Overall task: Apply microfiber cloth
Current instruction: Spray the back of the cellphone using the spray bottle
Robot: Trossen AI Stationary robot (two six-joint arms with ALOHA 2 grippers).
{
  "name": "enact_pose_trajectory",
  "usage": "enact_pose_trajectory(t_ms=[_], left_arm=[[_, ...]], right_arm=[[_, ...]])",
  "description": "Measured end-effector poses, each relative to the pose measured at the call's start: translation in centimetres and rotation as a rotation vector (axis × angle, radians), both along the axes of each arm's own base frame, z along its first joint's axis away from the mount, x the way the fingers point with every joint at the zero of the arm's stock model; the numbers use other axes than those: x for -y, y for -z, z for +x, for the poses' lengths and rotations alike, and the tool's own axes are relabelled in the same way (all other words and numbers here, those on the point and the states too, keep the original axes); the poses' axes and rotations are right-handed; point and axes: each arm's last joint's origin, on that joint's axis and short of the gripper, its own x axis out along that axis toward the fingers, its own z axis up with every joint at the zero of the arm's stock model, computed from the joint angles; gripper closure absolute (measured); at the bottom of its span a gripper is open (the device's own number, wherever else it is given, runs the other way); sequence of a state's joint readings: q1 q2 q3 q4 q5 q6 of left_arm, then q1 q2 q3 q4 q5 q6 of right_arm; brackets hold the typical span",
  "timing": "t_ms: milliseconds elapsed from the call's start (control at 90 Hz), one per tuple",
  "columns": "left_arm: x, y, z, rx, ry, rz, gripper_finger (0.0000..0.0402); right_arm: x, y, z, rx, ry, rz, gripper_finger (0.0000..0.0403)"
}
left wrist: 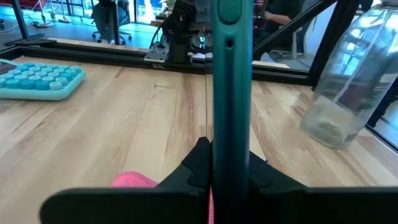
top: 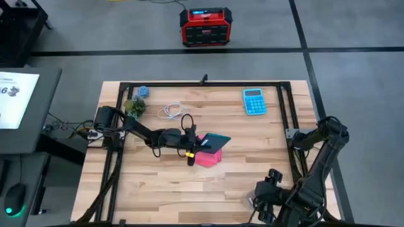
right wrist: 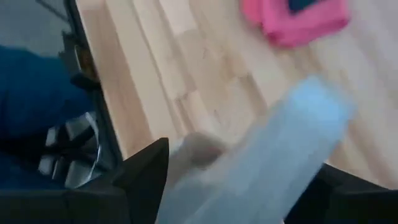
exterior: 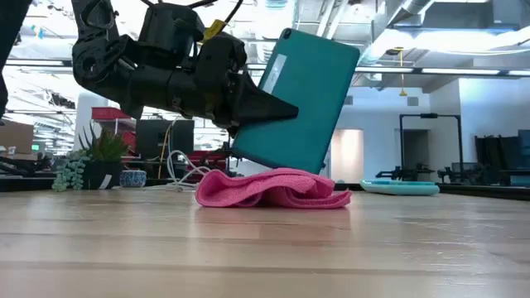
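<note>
The table (top: 158, 189) was pale wood planking inside a black frame, on a grey tiled floor with one red box (top: 204, 26) at twelve o'clock. One soft, crumpled pink cloth (top: 209, 157) lay at table centre. The left gripper (top: 197, 146) was clamped on one flat teal tablet (top: 216, 142), tilted with its lower edge on the cloth. The right gripper (top: 264, 198), at five o'clock, closed around one clear bottle (right wrist: 273, 168). One blue calculator (top: 254, 101) lay at one o'clock.
</note>
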State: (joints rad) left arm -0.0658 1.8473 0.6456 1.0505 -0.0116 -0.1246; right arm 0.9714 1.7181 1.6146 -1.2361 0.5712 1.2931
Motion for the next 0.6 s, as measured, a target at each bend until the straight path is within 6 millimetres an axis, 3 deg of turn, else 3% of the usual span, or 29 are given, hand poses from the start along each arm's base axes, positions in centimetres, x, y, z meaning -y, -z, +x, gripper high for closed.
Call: enact_pose_trajectory(t_ms=[300,600], left_arm=[[0.0,0.1,0.0,-0.006,0.002,0.008,0.0392],[0.0,0.1,0.0,-0.006,0.004,0.007,0.0392]], right_arm=[[-0.4,0.7,0.5,0.042,0.002,-0.068,0.0163],[-1.1,0.9,-0.4,0.152,-0.001,-0.157,0.0163]])
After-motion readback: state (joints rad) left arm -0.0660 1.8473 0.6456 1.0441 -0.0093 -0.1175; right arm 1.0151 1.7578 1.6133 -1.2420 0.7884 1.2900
